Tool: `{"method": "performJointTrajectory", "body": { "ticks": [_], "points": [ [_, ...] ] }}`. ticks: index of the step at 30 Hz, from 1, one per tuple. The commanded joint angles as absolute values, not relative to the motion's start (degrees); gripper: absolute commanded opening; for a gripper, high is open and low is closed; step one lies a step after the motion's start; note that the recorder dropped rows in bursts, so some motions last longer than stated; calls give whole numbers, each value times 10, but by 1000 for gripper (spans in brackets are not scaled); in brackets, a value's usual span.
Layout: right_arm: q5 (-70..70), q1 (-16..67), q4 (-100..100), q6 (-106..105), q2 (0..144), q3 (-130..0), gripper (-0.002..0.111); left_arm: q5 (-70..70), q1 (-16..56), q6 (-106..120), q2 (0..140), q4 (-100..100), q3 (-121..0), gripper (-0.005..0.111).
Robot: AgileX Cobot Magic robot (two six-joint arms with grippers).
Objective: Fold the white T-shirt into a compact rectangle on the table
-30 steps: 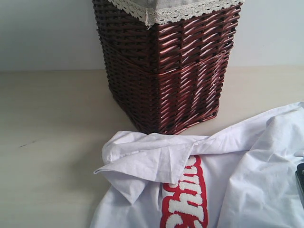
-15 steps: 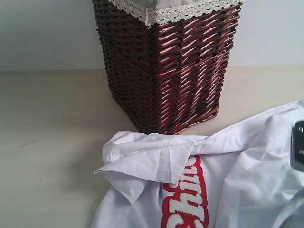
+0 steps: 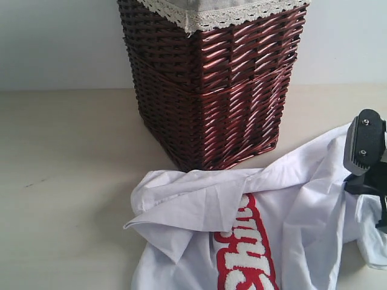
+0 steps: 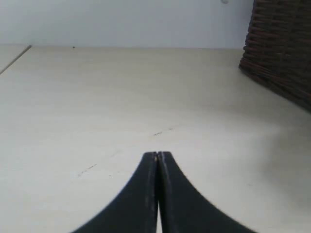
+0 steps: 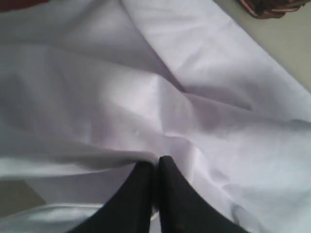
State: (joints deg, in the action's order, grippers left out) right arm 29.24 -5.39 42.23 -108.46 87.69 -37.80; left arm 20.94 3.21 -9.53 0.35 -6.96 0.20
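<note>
- Tabletop [image 4: 97,97] alone shows beneath your left jaws; they are pressed fully together and hold nothing.
- At 12 o'clock in the exterior view stands the wicker basket [image 3: 211,90].
- The white T-shirt [image 3: 199,205] lies rumpled on the tabletop from the basket's 6 o'clock round to 4 o'clock, with one sleeve bunched and the red lettering [image 3: 248,254] showing.
- Your right jaws, at the shirt's 3 o'clock edge, are all but together and apparently pinch a fold; the cloth rises taut toward them.
- You look to be at the spreading step, with nothing folded yet. Next, bring the left jaws to the bunched sleeve and draw opposite edges flat.
</note>
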Motion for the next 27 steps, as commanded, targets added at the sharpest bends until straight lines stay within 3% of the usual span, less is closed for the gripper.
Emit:
{"method": "performJointTrajectory", "body": {
  "ticks": [1, 5, 12, 19, 23, 27],
  "points": [
    [287, -54, 501, -1128, 911, -381, 29, 205, 32, -94, 0, -70, 0, 0],
    [276, -54, 508, -1128, 938, -381, 46, 205, 32, -94, 0, -70, 0, 0],
    [255, -54, 592, -1128, 950, -381, 47, 205, 32, -94, 0, -70, 0, 0],
    [300, -54, 623, -1112, 849, -381, 47, 205, 32, -94, 0, -70, 0, 0],
    [392, -54, 418, -955, 783, -381, 47, 205, 32, -94, 0, -70, 0, 0],
    [574, -54, 224, -854, 754, -376, 47, 205, 32, -94, 0, -70, 0, 0]
  ]
}}
